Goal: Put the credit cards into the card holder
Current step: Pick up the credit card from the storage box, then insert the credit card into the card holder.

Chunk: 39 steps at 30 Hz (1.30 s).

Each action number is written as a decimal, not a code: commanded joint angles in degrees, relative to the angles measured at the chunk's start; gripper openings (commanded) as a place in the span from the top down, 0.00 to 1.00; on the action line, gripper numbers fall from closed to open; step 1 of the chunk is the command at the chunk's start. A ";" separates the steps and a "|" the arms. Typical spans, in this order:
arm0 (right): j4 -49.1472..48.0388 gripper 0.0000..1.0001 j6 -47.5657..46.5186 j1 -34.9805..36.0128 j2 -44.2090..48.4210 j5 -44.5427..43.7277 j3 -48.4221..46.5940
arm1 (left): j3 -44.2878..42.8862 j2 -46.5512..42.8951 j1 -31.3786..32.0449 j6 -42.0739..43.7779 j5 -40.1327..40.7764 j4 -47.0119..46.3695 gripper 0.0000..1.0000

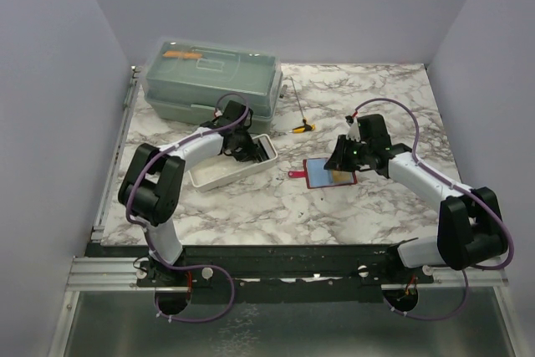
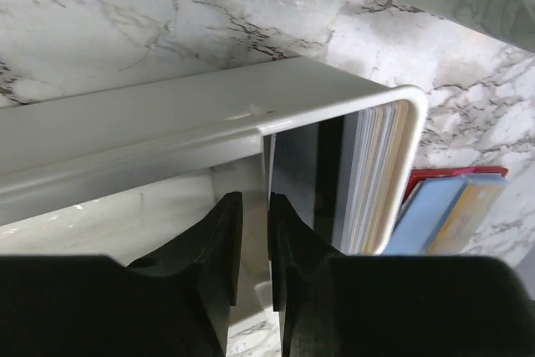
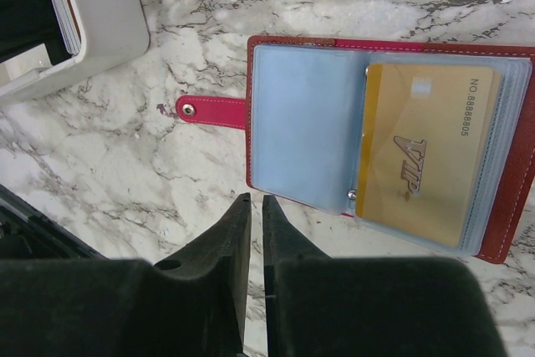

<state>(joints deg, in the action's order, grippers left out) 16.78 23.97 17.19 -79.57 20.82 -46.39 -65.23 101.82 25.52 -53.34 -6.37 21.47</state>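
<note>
A white tray [image 1: 219,175] holds several cards on edge at its right end [image 2: 380,173]; one dark blue-grey card [image 2: 297,165] stands apart from that stack. My left gripper [image 1: 244,146] reaches into the tray. Its jaws [image 2: 255,200] stand narrowly apart astride that dark card's near edge, which lies against the right finger. The red card holder [image 1: 330,175] lies open on the marble table, with clear blue sleeves [image 3: 305,114] and a gold VIP card [image 3: 422,165] in one. My right gripper [image 3: 257,202] is shut and empty just in front of the holder's near edge.
A pale green lidded toolbox [image 1: 209,81] stands at the back left, behind the tray. A yellow-handled tool [image 1: 303,128] lies mid-table. The holder's red snap strap [image 3: 209,110] sticks out toward the tray [image 3: 100,14]. Grey walls close in three sides.
</note>
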 commanded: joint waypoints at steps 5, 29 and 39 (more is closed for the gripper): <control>2.12 0.86 -1.67 0.09 2.16 0.76 0.20 | 2.10 -13.09 0.06 0.93 5.83 -3.32 1.00; -71.94 0.34 46.81 0.39 5.98 37.19 15.15 | 22.69 -28.86 9.98 -8.18 -22.13 -56.35 1.00; -70.27 0.99 46.50 0.03 10.06 31.66 19.24 | 22.73 -24.42 12.80 -9.87 -21.07 -60.98 1.00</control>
<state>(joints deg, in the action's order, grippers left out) -54.54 71.77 17.30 -72.27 55.18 -28.23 -42.57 75.57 37.58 -62.52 -27.99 -35.09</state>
